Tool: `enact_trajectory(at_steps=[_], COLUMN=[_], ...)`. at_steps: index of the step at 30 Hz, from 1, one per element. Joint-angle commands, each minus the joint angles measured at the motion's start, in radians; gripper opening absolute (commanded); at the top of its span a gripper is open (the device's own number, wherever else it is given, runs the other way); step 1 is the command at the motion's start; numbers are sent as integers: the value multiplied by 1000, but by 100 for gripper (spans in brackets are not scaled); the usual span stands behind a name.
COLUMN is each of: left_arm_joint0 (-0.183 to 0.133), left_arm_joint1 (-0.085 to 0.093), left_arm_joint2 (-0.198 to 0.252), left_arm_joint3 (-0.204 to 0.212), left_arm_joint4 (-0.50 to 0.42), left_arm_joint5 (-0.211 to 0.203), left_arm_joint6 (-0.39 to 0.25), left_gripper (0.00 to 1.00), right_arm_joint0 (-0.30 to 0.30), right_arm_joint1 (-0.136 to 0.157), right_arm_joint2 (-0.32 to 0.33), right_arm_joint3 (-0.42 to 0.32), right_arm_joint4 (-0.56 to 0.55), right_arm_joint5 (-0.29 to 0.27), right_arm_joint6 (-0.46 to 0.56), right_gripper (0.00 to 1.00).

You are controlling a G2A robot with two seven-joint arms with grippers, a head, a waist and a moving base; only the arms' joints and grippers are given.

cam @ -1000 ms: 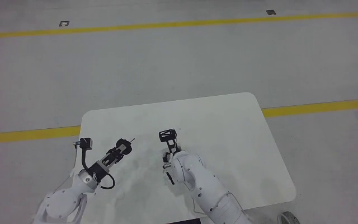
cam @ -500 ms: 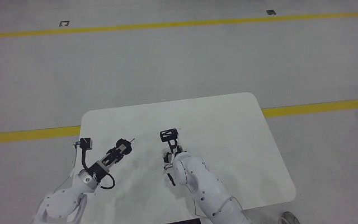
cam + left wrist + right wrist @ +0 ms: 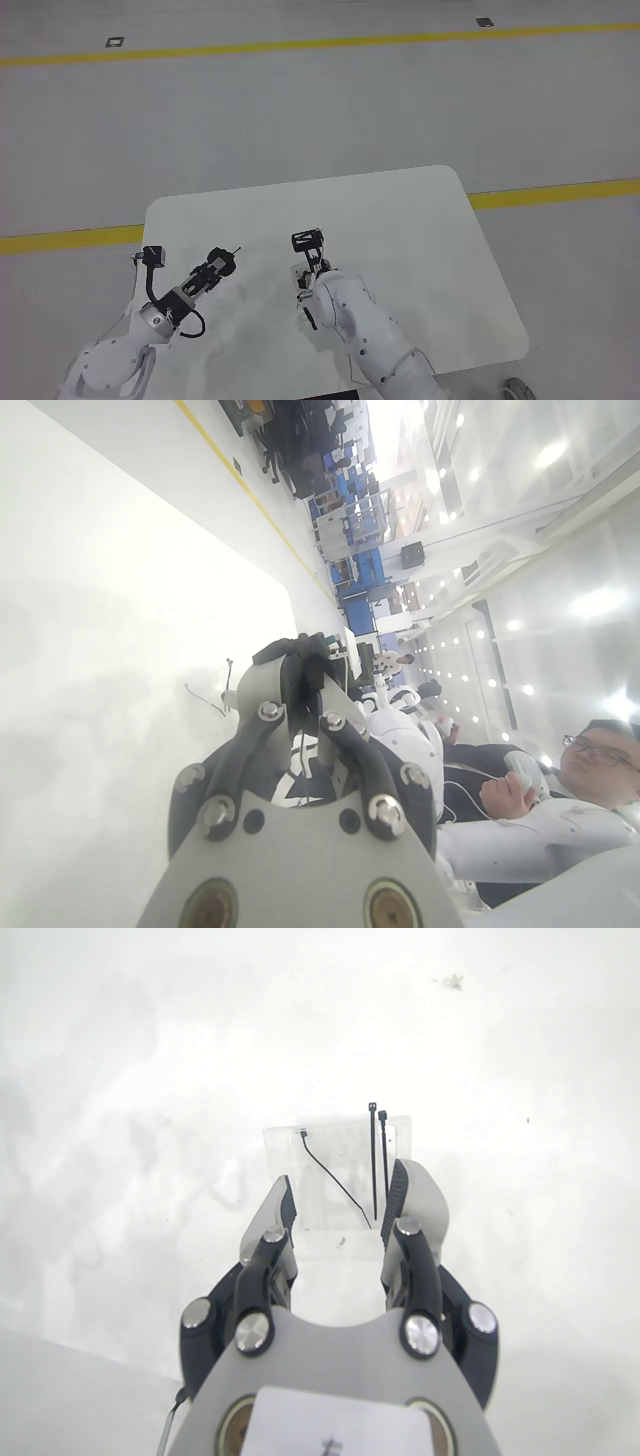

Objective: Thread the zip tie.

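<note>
My right gripper (image 3: 340, 1200) hangs open just above a clear plate (image 3: 340, 1143) on the white table. Its fingers straddle the plate's near end. On the plate lie a thin curved black zip tie (image 3: 334, 1178) and two straight black zip ties (image 3: 373, 1163) side by side, close to one fingertip. In the top view the right arm (image 3: 340, 300) stands at the table's front middle. My left gripper (image 3: 222, 262) is held over the front left of the table, shut, with a thin black zip tie (image 3: 237, 250) poking from its tip. The left wrist view has its fingers (image 3: 280, 670) pressed together.
The white table (image 3: 400, 210) has rounded corners; its far edge and right half lie bare. A small white scrap (image 3: 452, 980) lies beyond the plate, and a tiny speck (image 3: 341, 1242) sits at the plate's near edge.
The right arm has shifted slightly to the right in the top view. The left arm has kept still.
</note>
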Motion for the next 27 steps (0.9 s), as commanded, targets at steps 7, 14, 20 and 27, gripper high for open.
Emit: enact_trajectory(at_steps=[7,14,20,27], left_arm_joint0=[0,0,0,0], left_arm_joint1=[0,0,0,0], left_arm_joint2=[0,0,0,0], left_arm_joint3=[0,0,0,0], left_arm_joint4=[0,0,0,0], left_arm_joint5=[0,0,0,0], left_arm_joint6=[0,0,0,0], left_gripper=[0,0,0,0], right_arm_joint0=[37,46,43,50], right_arm_joint1=[-11,-16,-15,-15], right_arm_joint2=[-4,-9,-10,-11], right_arm_joint3=[69,80,78,97], right_arm_joint4=[15,20,19,26], right_arm_joint5=[1,0,-9,-13], right_arm_joint6=[-16,-14,-11,-10], right_gripper=[41,41,42,40])
